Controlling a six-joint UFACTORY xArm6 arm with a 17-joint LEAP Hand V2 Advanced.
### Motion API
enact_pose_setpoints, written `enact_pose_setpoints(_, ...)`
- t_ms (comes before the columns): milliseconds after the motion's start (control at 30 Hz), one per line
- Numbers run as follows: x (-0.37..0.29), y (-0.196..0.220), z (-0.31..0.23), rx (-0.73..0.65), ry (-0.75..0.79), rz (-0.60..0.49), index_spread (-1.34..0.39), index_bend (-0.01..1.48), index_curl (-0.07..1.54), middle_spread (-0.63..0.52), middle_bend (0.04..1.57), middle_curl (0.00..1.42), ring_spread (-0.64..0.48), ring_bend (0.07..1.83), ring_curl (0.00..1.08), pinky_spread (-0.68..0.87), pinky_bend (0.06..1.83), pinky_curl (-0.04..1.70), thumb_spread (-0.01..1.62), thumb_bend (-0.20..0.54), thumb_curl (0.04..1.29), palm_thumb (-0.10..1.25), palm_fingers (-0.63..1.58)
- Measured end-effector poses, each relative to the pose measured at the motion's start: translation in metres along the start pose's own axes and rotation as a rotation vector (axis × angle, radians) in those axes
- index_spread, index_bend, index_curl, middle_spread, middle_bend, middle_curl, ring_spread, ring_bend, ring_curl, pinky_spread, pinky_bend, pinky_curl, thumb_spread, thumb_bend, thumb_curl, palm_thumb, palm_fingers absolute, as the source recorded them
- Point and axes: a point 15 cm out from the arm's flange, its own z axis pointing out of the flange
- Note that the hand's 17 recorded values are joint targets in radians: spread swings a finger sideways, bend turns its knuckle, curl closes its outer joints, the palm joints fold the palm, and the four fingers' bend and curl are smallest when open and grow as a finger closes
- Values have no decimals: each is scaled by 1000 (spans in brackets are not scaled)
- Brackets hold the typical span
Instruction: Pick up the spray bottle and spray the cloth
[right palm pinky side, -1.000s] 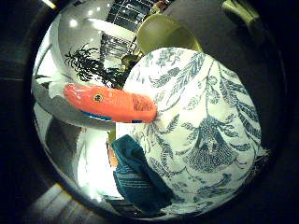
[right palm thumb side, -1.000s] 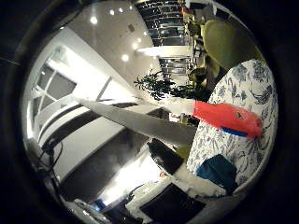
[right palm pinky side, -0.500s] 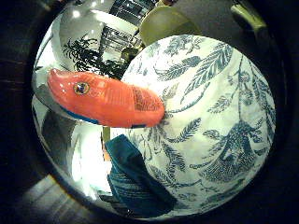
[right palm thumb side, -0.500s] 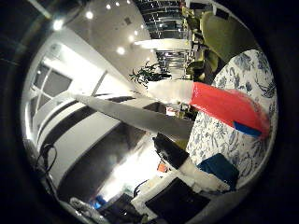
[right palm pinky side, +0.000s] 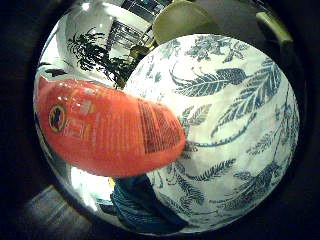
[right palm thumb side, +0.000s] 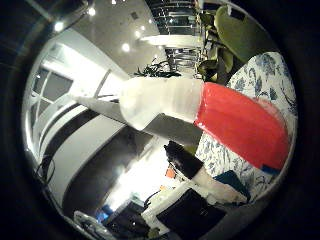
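A red-orange spray bottle (right palm pinky side: 110, 130) with a printed label fills much of the little finger side view, so it is close to my palm. The thumb side view shows its red body (right palm thumb side: 240, 125) and its white spray head (right palm thumb side: 155, 102). It stands on a table covered by a white tablecloth with a blue leaf pattern (right palm pinky side: 235, 125). A folded blue cloth (right palm pinky side: 140, 205) lies on the tablecloth right beside the bottle's base. No part of my hand shows in either view.
A green chair (right palm pinky side: 185, 20) stands beyond the table's far edge. A potted plant (right palm pinky side: 95, 52) is in the room behind the bottle. Black and white furniture (right palm thumb side: 190, 210) sits past the table's side.
The bottle has grown much larger in both views over the last second: the palm has come closer to it. The bottle and the blue cloth have kept their places on the table.
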Motion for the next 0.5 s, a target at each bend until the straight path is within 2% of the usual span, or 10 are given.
enact_pose_setpoints(167, -9, 8, 21, -42, -12, -14, -83, 160, 280, 190, 347, 374, 191, 510, 295, 397, 421, 289, 1048, -25, 338, 599, 207)
enact_pose_setpoints(333, -19, 22, 42, -99, -38, -16, -113, 186, 301, 139, 411, 386, 166, 590, 306, 379, 418, 273, 1042, -25, 339, 596, 416)
enact_pose_setpoints(500, -24, 33, 52, -131, -51, -16, -175, 216, 339, 44, 534, 420, 26, 741, 332, 282, 444, 241, 1039, -20, 347, 612, 735)
